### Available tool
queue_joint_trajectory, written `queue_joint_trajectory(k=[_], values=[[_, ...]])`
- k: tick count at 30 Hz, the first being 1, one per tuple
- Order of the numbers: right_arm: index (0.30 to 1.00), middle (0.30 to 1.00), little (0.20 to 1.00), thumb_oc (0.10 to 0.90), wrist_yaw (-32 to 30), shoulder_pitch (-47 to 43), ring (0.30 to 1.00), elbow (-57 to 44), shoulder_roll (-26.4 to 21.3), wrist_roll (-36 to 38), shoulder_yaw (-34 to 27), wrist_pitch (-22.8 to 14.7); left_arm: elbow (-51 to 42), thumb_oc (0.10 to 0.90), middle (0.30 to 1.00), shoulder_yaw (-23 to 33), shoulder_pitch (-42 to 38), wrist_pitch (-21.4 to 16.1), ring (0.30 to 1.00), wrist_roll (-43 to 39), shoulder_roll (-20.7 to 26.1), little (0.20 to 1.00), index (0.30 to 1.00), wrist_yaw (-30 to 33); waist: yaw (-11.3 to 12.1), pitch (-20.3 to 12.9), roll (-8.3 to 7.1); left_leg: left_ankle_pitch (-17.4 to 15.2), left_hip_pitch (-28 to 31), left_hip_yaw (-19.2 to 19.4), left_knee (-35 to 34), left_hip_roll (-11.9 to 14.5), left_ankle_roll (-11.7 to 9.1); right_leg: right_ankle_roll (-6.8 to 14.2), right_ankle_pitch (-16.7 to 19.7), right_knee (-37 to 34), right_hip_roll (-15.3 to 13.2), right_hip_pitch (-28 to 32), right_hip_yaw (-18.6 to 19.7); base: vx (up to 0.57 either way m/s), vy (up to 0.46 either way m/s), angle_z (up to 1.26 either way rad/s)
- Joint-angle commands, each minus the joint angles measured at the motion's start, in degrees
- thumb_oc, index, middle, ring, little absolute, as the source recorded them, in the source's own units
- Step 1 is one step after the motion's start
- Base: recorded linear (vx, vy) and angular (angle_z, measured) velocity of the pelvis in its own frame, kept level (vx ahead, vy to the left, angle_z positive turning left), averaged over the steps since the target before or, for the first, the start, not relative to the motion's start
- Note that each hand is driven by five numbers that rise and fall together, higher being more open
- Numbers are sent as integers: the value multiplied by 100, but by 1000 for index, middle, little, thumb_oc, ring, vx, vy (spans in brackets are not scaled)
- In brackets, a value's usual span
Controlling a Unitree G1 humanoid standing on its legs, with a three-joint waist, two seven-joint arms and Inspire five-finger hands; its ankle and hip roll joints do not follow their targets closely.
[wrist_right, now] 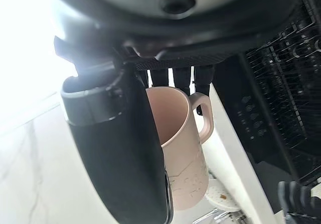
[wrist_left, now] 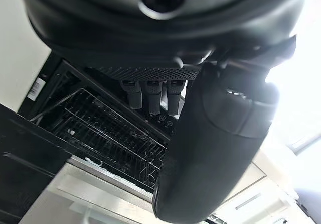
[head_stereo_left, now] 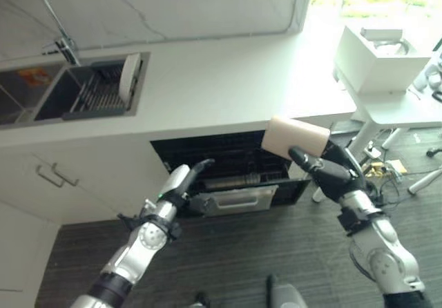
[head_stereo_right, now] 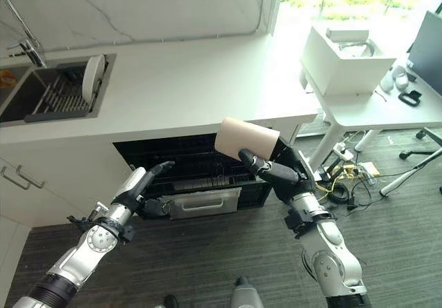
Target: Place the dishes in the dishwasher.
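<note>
Mug [head_stereo_left: 295, 137], pink, is clasped in the right hand [head_stereo_left: 334, 171] just above the open dishwasher [head_stereo_left: 228, 166], while the left hand [head_stereo_left: 181, 185], fingers straight, reaches at its rack [wrist_left: 105, 133]; next, I judge, lowering the mug inside.

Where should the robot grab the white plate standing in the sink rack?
Probably by its top rim, coming down from above. The white plate stands on edge in the dark rack in the sink, so its upper rim sticks up free while its bottom sits between the rack's bars. The left hand looks free; the right hand already holds the pink mug.
</note>
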Motion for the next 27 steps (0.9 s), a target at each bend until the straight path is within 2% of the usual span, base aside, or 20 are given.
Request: queue_joint_trajectory(k=[1,6,13,19,27], values=[[300,300,300,400,209,-618,300,-917,-165,75,-248,-486,-96,800,900,-12,-641,-32,900,249,281,900,900,458,-14,-425,-46,-628,250,-462,384,427,-144,372,-113,-50,-160,211,94,0,0,0],[300,300,300,400,294,-671,300,-924,-204,2,-253,-334,417,800,900,-226,-768,180,900,410,178,900,900,374,-51,-422,-52,-602,254,-422,384,456,-163,374,-109,-50,-168,217,87,0,0,0],[300,300,300,400,207,-1008,300,-954,-266,-147,-213,-140,1163,800,900,-480,-1220,197,900,364,182,900,900,365,-138,-225,-55,-508,54,-410,384,460,-186,355,-25,-50,-139,3,182,-42,21,-1],[300,300,300,400,244,-1232,300,-920,-313,-195,-198,-171,1591,800,900,-537,-1700,285,900,344,290,900,900,343,-235,22,-135,-463,-94,-385,384,445,-197,336,43,-50,-95,-176,273,-75,19,-10],[300,300,300,400,276,-1339,300,-979,-307,-260,-195,-48,2079,800,900,-531,-1993,352,900,432,186,900,900,404,-328,106,-148,-450,-165,-343,384,431,-205,329,72,-50,-93,-274,328,-19,7,-3]])
